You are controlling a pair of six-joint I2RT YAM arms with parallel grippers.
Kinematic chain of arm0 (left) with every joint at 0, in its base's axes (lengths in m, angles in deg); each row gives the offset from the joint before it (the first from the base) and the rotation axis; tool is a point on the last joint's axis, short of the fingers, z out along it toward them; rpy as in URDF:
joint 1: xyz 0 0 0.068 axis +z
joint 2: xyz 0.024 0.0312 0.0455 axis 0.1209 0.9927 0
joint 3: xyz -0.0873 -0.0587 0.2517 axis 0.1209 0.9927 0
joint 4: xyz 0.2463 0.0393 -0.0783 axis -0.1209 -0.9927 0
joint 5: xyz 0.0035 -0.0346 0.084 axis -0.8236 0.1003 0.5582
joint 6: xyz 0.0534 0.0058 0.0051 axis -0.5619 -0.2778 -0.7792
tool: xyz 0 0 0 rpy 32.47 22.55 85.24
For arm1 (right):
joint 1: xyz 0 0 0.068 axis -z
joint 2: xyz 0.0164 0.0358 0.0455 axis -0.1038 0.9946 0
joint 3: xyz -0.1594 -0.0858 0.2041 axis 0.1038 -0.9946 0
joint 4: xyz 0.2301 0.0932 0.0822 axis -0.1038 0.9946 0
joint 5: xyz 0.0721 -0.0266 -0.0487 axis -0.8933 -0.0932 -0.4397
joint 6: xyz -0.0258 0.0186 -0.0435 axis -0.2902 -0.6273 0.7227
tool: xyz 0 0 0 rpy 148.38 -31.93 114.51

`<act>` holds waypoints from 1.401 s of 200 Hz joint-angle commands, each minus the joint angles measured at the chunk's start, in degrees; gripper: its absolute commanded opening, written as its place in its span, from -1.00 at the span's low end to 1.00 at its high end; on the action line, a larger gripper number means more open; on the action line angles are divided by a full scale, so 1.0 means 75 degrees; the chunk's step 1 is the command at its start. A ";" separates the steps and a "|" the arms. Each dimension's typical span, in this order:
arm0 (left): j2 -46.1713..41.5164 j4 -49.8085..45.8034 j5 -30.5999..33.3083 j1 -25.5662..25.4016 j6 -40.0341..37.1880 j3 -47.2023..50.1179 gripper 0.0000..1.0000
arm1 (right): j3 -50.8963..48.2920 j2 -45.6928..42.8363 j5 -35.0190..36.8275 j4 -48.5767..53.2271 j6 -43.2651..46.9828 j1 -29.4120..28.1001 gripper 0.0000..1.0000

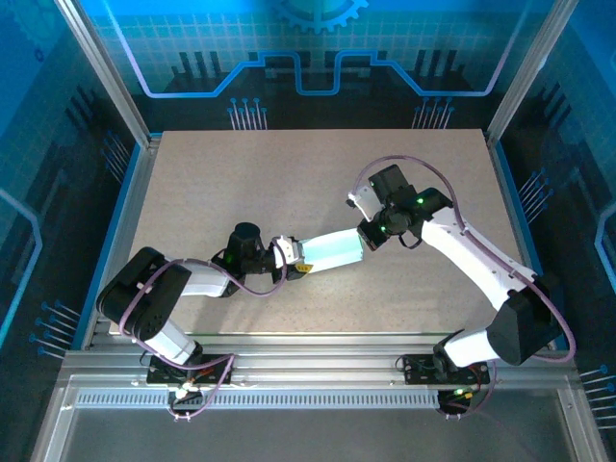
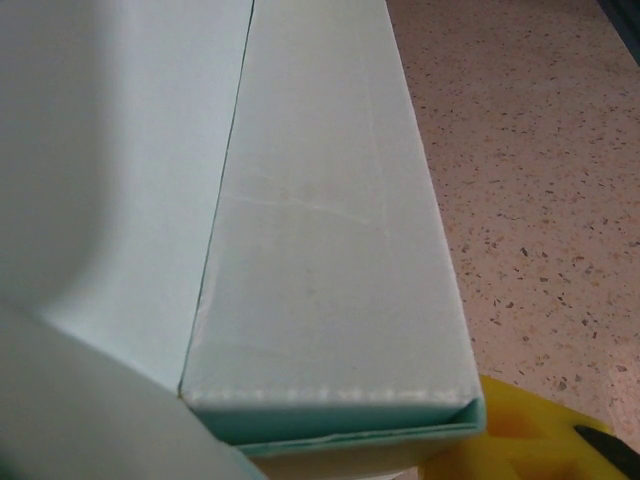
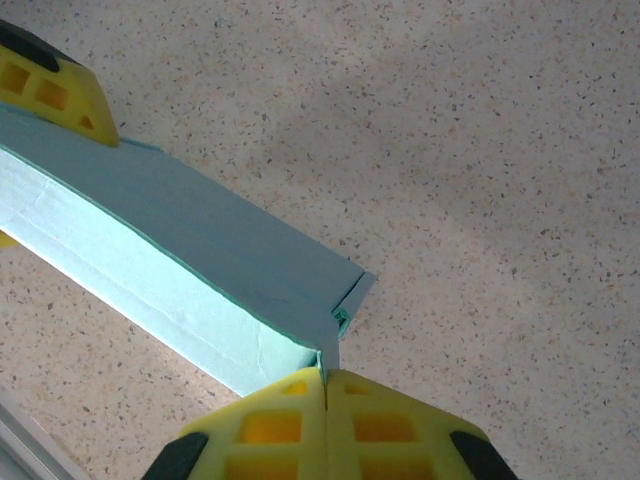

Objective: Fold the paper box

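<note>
Two end effectors, left (image 1: pixel 293 258) and right (image 1: pixel 370 237), hold one paper box (image 1: pixel 332 251).

I see a speckled tan table (image 1: pixel 212 183). Blue glowing walls (image 1: pixel 318 48) stand around it. Silver metal rails (image 1: pixel 318 371) run along the near edge.

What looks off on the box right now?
On the paper box, the end flap beside the right gripper sits ajar, a small gap at the corner. A faint crease crosses one face.
</note>
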 commanded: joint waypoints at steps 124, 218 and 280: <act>0.0364 0.2056 0.0522 0.0069 0.0734 0.0372 0.42 | -0.0609 -0.0468 0.0377 -0.0757 -0.0301 -0.0089 -1.00; 0.0148 0.0458 0.1105 0.0056 0.1267 -0.0400 -0.16 | -0.0622 -0.0320 0.0115 -0.0886 -0.0776 -0.0077 -1.00; 0.0177 -0.0126 0.1226 0.0050 0.2109 -0.0817 -0.33 | -0.0255 0.0067 0.1051 -0.0766 -0.2081 -0.0224 -1.00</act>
